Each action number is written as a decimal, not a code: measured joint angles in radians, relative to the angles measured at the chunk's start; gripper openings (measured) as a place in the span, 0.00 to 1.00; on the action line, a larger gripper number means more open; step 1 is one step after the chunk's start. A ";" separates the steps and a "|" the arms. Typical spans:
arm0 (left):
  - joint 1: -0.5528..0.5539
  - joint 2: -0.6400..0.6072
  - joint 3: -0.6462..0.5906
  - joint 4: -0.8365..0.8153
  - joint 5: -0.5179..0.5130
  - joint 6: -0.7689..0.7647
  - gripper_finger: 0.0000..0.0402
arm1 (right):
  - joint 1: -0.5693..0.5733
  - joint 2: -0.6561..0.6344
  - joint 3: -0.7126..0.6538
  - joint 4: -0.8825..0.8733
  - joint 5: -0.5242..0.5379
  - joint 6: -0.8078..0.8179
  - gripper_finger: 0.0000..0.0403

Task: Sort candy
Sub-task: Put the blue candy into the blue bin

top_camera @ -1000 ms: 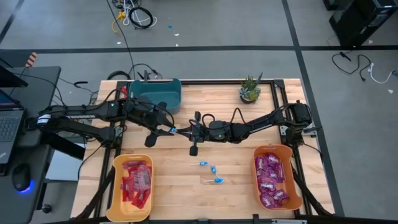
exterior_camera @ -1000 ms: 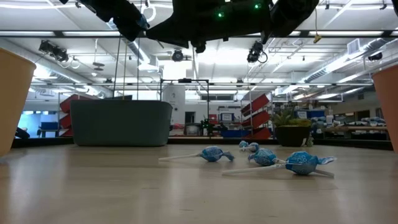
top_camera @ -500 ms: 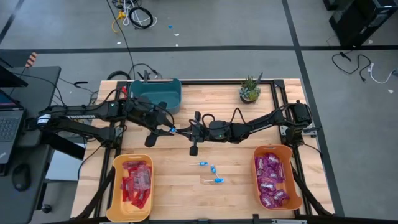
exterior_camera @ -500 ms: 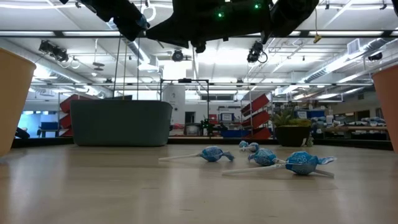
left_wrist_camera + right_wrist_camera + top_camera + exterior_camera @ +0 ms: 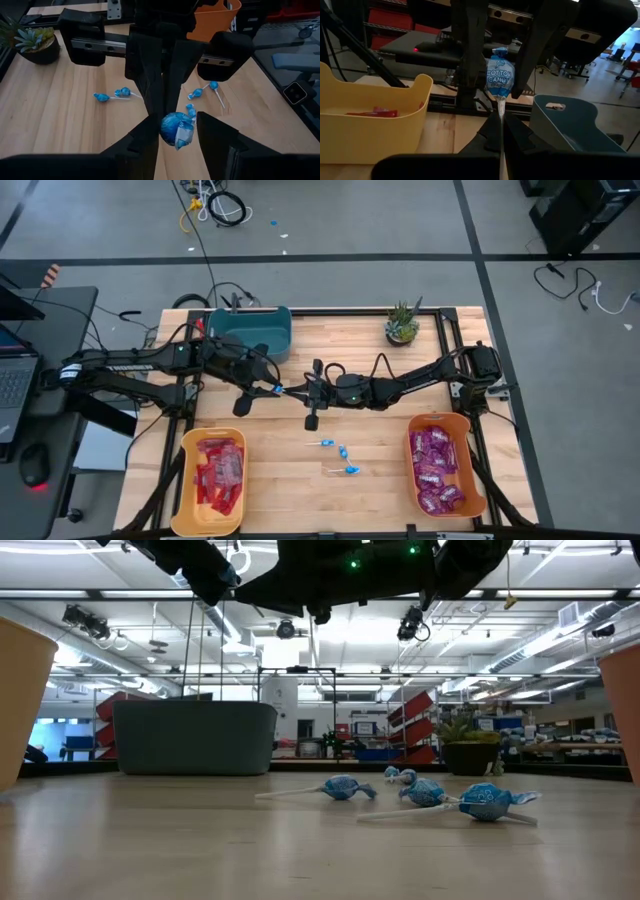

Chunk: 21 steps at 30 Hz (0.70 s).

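Mid-table, above the wood, the right gripper (image 5: 501,131) pinches the white stick of a blue lollipop (image 5: 499,76). The left gripper (image 5: 175,131) brackets its wrapped head, fingers (image 5: 216,129) narrowly parted. More lollipops (image 5: 343,454) lie nearer.

Bright, even overhead light; ceiling strips glare in the low view, wrist-view foregrounds dark and soft.

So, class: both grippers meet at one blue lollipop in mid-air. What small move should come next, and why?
Probably the left gripper should finish closing on the lollipop's wrapped head, since the right gripper, shut, pinches its stick and the head sits between the left fingers.
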 joint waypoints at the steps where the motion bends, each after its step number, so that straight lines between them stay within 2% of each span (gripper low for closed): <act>1: 0.000 0.000 0.000 -0.001 0.000 0.000 0.32 | 0.000 0.000 0.000 0.001 0.000 -0.002 0.01; 11: 0.000 0.000 0.000 -0.003 0.000 0.000 0.24 | 0.000 0.000 0.000 0.006 0.000 -0.009 0.02; 21: 0.000 0.000 0.000 -0.003 0.000 0.000 0.23 | 0.000 0.000 0.000 0.007 0.000 -0.007 0.04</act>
